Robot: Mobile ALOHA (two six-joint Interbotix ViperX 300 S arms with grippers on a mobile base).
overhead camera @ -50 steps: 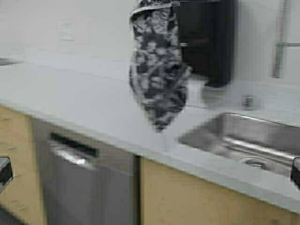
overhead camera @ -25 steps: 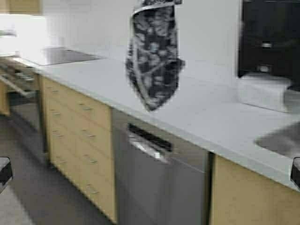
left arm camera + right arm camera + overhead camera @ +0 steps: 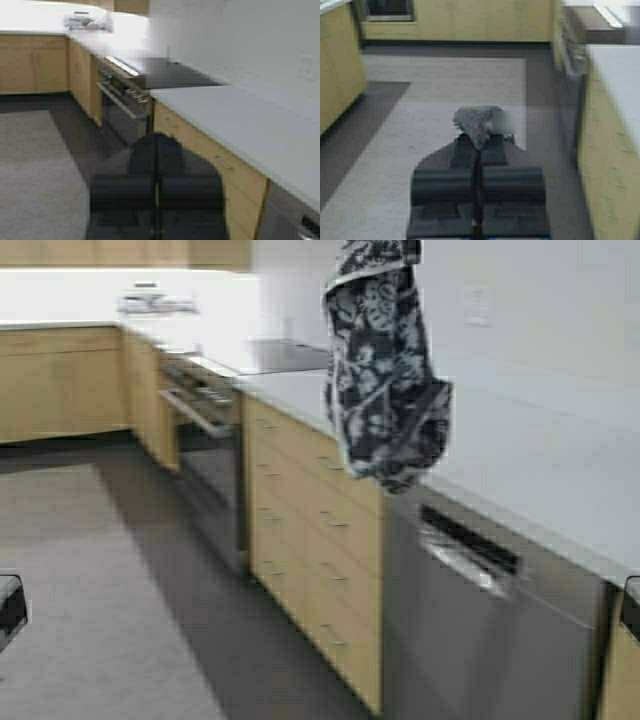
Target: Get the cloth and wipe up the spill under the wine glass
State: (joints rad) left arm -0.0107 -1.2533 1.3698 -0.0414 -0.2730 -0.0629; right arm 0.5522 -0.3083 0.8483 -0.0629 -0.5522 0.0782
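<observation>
Up high in the middle of the high view, the cloth (image 3: 385, 370) hung straight down, long way up and down, its loose end pointing at the floor. Its top went out of the picture. The right pincer (image 3: 478, 134) was clamped on a bunch of the cloth, and the cloth drooped just below it. The left pincer (image 3: 156, 150) was shut tight with nothing in it. No wine glass or spill showed on the worktop (image 3: 540, 455) beside it.
</observation>
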